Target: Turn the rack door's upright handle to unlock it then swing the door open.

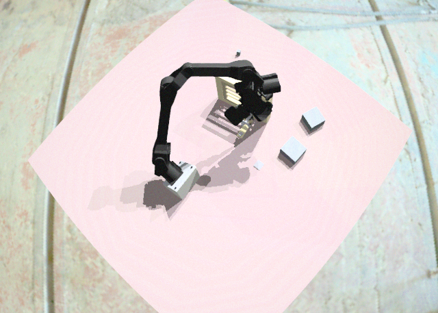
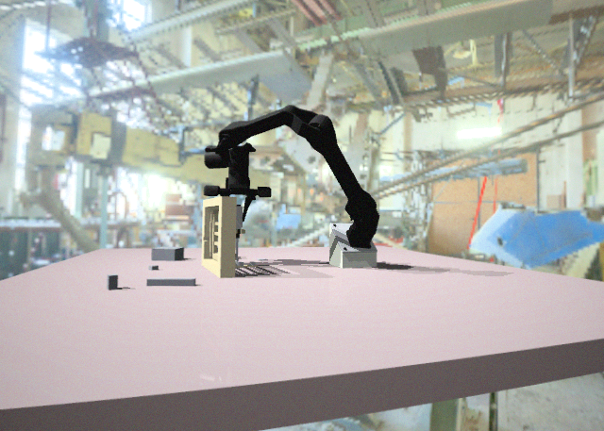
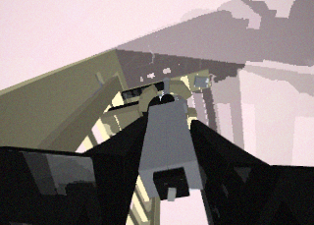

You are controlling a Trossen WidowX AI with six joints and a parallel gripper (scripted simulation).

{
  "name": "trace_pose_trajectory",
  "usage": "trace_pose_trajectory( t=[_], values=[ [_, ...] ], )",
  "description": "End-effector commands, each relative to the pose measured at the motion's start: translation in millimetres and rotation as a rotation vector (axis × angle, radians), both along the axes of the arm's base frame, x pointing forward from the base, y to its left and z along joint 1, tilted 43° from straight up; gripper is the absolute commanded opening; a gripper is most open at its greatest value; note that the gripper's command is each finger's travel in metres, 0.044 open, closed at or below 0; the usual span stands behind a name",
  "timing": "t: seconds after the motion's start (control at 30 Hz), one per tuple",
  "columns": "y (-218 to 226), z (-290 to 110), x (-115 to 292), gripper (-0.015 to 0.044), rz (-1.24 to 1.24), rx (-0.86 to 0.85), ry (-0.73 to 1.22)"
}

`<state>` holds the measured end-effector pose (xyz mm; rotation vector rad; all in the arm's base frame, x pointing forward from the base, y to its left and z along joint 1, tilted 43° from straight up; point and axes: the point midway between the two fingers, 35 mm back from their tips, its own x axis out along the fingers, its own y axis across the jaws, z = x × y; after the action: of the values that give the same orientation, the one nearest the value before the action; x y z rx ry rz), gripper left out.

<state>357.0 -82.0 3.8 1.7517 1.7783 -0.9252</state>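
Observation:
The cream rack frame [image 1: 220, 90] [image 2: 227, 241] stands upright on the table. Pale door slats [image 1: 233, 96] [image 2: 215, 236] show within its outline. My gripper [image 3: 169, 124] points down in front of the frame, fingers shut on the grey upright handle [image 3: 167, 137] [image 2: 239, 216]. In the wrist view the handle fills the gap between the black fingers, with cream mounts [image 3: 149, 98] beyond its lower end. Cream and grey door fittings [image 1: 242, 130] stick out on the arm-base side. My arm hides much of the door in the top view; its exact opening angle and the handle's turn cannot be told.
Two grey blocks [image 1: 313, 118] [image 1: 293, 149] lie right of the rack in the top view, with a small pale tile [image 1: 258, 166] nearer the base and a tiny cube [image 1: 238, 52] behind. A long flat bar [image 2: 170, 282] shows left of the frame in the exterior view.

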Motion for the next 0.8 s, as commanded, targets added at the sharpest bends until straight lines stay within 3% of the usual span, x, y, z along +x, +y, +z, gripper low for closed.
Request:
trace_pose_trajectory(
  t=[0.0,0.03,0.37,0.77],
  values=[
    [1.6,0.5,0.2,0.0021,-0.022,0.004,0.020],
    [1.6,0.5,0.2,0.0021,-0.022,0.004,0.020],
    [1.6,0.5,0.2,0.0283,-0.022,0.004,0.020],
    [1.6,0.5,0.2,0.0293,0.324,0.037,-0.295]
  ],
)
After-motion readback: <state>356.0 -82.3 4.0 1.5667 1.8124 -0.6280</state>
